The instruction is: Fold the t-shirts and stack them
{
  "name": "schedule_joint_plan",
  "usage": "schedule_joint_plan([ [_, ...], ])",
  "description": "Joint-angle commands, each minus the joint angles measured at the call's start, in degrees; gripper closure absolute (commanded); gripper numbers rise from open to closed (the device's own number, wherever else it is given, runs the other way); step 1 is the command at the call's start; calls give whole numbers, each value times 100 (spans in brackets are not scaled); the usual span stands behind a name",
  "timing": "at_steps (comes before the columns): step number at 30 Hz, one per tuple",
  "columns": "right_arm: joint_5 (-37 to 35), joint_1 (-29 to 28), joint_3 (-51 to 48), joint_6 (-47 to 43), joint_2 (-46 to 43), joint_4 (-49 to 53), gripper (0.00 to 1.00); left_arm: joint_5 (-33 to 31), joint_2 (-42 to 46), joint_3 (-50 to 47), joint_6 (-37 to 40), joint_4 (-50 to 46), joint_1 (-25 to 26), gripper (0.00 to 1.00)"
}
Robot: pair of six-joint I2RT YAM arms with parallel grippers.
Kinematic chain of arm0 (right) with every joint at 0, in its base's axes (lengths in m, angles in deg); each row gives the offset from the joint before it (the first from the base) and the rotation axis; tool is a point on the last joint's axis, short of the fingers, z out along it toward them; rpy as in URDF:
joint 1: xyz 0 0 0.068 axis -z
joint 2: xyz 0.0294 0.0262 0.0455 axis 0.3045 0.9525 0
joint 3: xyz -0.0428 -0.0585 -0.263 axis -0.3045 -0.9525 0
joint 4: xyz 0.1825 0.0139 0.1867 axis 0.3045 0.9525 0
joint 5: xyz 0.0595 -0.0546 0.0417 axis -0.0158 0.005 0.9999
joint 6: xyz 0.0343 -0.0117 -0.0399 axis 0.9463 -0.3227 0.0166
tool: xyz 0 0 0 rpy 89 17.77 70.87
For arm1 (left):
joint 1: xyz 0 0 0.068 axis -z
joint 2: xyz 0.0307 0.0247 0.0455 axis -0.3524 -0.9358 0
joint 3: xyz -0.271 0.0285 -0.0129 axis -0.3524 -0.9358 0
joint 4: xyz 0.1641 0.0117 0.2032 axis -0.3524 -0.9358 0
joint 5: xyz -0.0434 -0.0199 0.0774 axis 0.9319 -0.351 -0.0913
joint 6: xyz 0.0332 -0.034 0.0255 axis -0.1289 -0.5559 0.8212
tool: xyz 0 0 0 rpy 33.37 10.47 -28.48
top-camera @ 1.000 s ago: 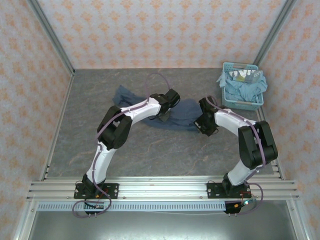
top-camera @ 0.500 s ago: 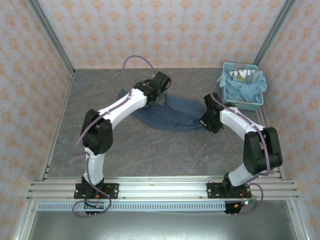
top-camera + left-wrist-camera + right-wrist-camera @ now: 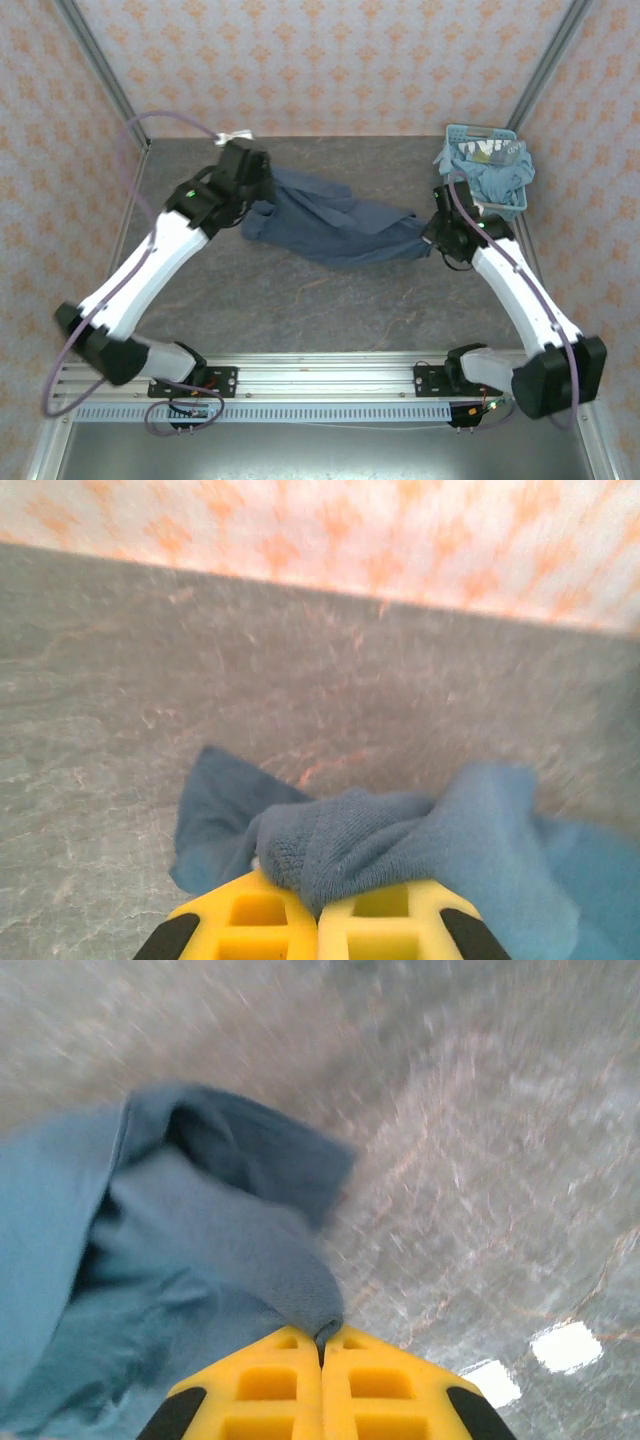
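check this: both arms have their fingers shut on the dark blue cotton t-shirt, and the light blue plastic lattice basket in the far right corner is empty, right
Not empty: in the top external view the light-blue plastic lattice basket holds crumpled light-blue garments. The rest stands: the left fingers and right fingers are shut on the dark slate-blue cotton t-shirt.

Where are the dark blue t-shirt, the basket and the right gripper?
dark blue t-shirt point(image 3: 335, 225), top view, middle of the stretched cloth.
basket point(image 3: 490, 209), top view, its near wall.
right gripper point(image 3: 322, 1345), right wrist view, between the shut fingertips pinching the cloth.
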State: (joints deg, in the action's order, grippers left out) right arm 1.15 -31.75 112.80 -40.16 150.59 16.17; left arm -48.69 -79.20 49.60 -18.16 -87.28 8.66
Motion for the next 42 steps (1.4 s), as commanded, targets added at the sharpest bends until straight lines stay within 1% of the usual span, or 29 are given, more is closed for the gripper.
schedule_joint_plan([
  [1, -670, 54, 374, -404, -544, -141, 100, -560, 737, -164, -560, 332, 7, 100],
  [3, -852, 51, 549, -485, -779, -460, 100, -699, 1055, -102, -645, 464, 1, 100],
  [5, -929, 49, 705, -566, -921, -838, 100, -839, 1198, 98, -648, 534, 5, 100],
  [7, -1004, 50, 914, -650, -865, -1147, 100, -1041, 1185, 423, -565, 515, 4, 100],
  [9, -1059, 68, 1249, -742, -584, -1361, 100, -1230, 1032, 759, -387, 591, -19, 100],
  [11, -964, 129, 1586, -771, -115, -1492, 100, -1340, 721, 1184, -341, 505, -140, 100],
  [13, -781, 236, 1938, -674, 539, -1564, 100, -1217, 249, 1562, -341, 391, -435, 100],
  [16, -399, 338, 2653, -497, 1840, -1392, 100, -893, -865, 2239, -593, -86, -1092, 100],
  [17, -173, 383, 2913, -415, 2358, -1310, 100, -731, -1358, 2506, -622, -247, -1318, 100],
  [18, 131, 438, 3284, -317, 2916, -1150, 94, -561, -1881, 2809, -602, -380, -1501, 100],
  [19, 385, 477, 3621, -271, 3407, -987, 83, -362, -2321, 3036, -529, -409, -1637, 100],
  [20, 617, 499, 4119, -235, 3986, -646, 69, -79, -2909, 3385, -526, -605, -1816, 98],
  [21, 710, 506, 4668, -195, 4532, -185, 58, 266, -3593, 3923, -543, -963, -1976, 87],
  [22, 714, 512, 5105, -168, 4932, 187, 51, 483, -4107, 4451, -559, -1345, -2072, 75],
  [23, 763, 510, 5427, -148, 5239, 455, 47, 546, -4680, 5121, -593, -1950, -2129, 60],
  [24, 797, 506, 5532, -111, 5360, 558, 45, 463, -5066, 5674, -589, -2407, -2126, 51],
  [25, 824, 505, 5443, -57, 5356, 526, 43, 400, -5316, 6020, -550, -2803, -2101, 46],
  [26, 851, 485, 5184, -27, 5217, 373, 41, 314, -5333, 5980, -513, -2978, -2047, 43],
  [27, 872, 476, 4864, -15, 5036, 215, 40, 198, -5160, 5595, -462, -2942, -1978, 40],
  [28, 884, 456, 4477, 1, 4801, 52, 39, 88, -4806, 4875, -430, -2734, -1908, 38],
  [30, 933, 423, 3713, -19, 4343, -173, 38, 63, -3868, 3150, -554, -2197, -1845, 37],
  [32, 996, 396, 2921, -28, 3814, -324, 38, 308, -2888, 1457, -893, -1844, -1857, 37],
  [33, 1065, 369, 2590, -32, 3586, -414, 38, 473, -2589, 835, -1031, -1822, -1866, 38],
  [35, 1191, 296, 1867, -41, 3067, -577, 38, 1058, -2041, -381, -1287, -1767, -1845, 38],
  [38, 1306, 58, 1192, -106, 2401, -743, 38, 1870, -1418, -1826, -1681, -1528, -1617, 38],
  [40, 1369, -141, 916, -164, 2079, -816, 37, 2137, -1170, -2406, -1941, -1370, -1403, 38],
  [42, 1502, -264, 700, -175, 1864, -866, 37, 2257, -1089, -2702, -2141, -1197, -1291, 37],
])
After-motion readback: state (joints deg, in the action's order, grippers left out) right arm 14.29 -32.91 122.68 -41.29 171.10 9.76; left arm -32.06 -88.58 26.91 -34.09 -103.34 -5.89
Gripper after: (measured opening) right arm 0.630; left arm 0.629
